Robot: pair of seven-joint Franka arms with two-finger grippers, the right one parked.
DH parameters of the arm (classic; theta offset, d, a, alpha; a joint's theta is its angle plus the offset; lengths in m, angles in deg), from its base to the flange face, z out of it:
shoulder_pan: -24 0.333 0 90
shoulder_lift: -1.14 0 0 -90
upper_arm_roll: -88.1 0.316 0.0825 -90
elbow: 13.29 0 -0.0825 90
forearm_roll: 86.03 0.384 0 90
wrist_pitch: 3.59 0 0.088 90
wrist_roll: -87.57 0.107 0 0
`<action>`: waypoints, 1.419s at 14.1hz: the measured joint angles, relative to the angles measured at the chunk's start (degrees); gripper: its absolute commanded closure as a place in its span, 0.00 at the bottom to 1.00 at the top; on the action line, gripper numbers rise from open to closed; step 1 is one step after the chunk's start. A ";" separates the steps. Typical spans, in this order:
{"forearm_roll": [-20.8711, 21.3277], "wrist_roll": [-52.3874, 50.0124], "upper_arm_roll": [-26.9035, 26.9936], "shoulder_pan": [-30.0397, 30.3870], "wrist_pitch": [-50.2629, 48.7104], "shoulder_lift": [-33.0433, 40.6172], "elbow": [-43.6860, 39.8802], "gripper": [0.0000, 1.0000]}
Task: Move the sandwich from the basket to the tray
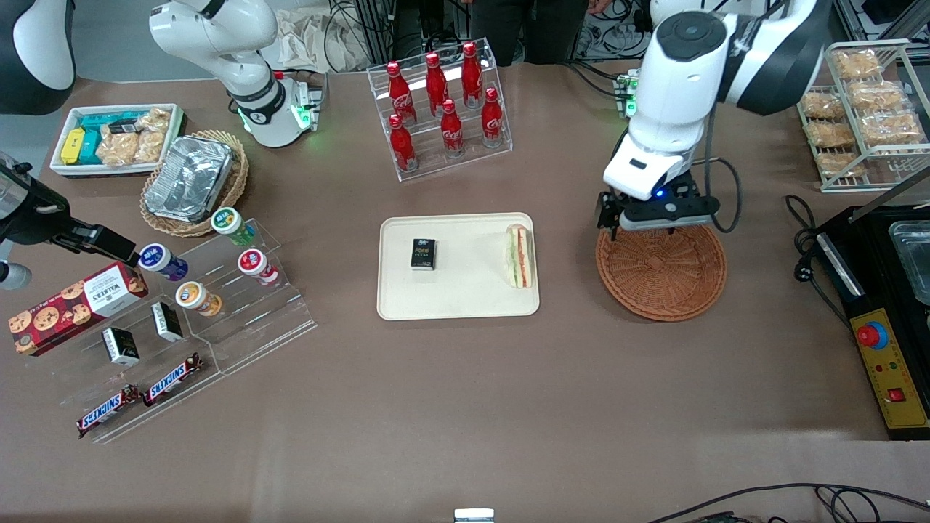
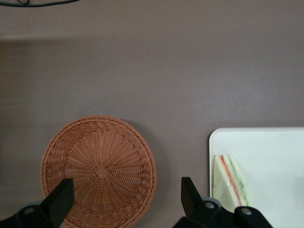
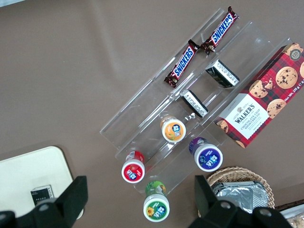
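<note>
Brown matte counter (image 1: 465, 407), wide and crowded; cables and metal framing past its edge farthest from the front camera. Clear acrylic tiered rack of red cola bottles (image 1: 442, 109) at that edge. Black control box with red button (image 1: 888, 363) and wire rack of bagged beige snacks (image 1: 864, 109) toward the working arm's end. Clear stepped display of small capped cups, black boxes and Snickers bars (image 1: 182, 319), red tartan biscuit box (image 1: 73, 305), tan wicker basket with foil container (image 1: 192, 181) and white bin of snacks (image 1: 112, 138) toward the parked arm's end.

White left arm bent down from above, wrist pointing straight at the counter. Black two-finger gripper (image 1: 657, 218) (image 2: 124, 199) hanging above the rim of the round reddish-brown woven wicker basket (image 1: 661, 272) (image 2: 99, 171), over the rim portion farther from the front camera. Jaws spread wide, nothing between them.

Triangular white-bread sandwich with orange-red and green filling (image 1: 519, 256) (image 2: 229, 183) lying on the cream-beige rectangular tray with rounded corners (image 1: 458, 298) (image 2: 270, 147), close against the tray edge nearest the basket, well apart from the jaws, sideways toward the parked arm's end. Small black box (image 1: 423, 254) also on the tray, farther from the jaws than the sandwich. Tray just beside the basket, not touching.
</note>
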 measured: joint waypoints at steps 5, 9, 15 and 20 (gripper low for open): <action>-10.04 22.95 4.83 4.04 -6.85 5.74 0.15 0.00; -12.39 29.25 11.35 4.48 -7.85 10.31 1.85 0.00; -12.44 29.72 12.82 4.43 -6.84 6.96 -3.58 0.00; -12.11 29.72 13.09 4.44 -7.26 4.70 -7.36 0.00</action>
